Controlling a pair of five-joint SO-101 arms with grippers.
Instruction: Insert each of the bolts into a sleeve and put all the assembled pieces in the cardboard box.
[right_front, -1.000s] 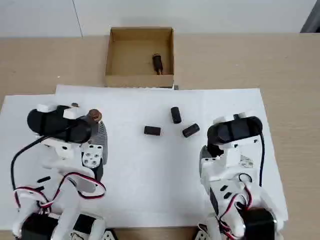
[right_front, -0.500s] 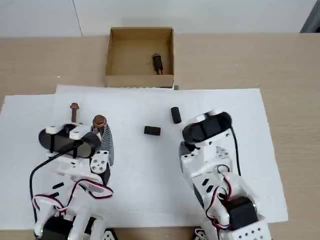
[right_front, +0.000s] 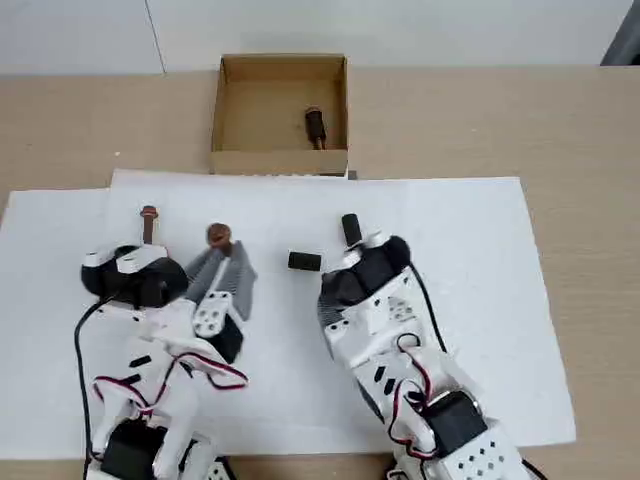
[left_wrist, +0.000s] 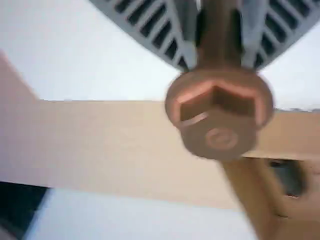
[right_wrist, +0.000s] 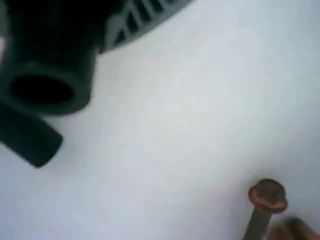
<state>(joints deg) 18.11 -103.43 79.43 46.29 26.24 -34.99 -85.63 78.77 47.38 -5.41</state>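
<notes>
Clamping a bolt (left_wrist: 220, 110) by its shank, the left gripper (right_front: 221, 258) hangs over white paper (right_front: 480, 230), while the right gripper (right_wrist: 55, 45) seemingly grasps a sleeve (right_wrist: 46, 87).

The bolt (left_wrist: 220, 112) is blurred, its shank hidden between the left arm's jaws.

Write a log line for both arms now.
left gripper: holds bolt | right gripper: holds sleeve | loose: two bolts, two sleeves | cardboard box: one assembled piece
</notes>
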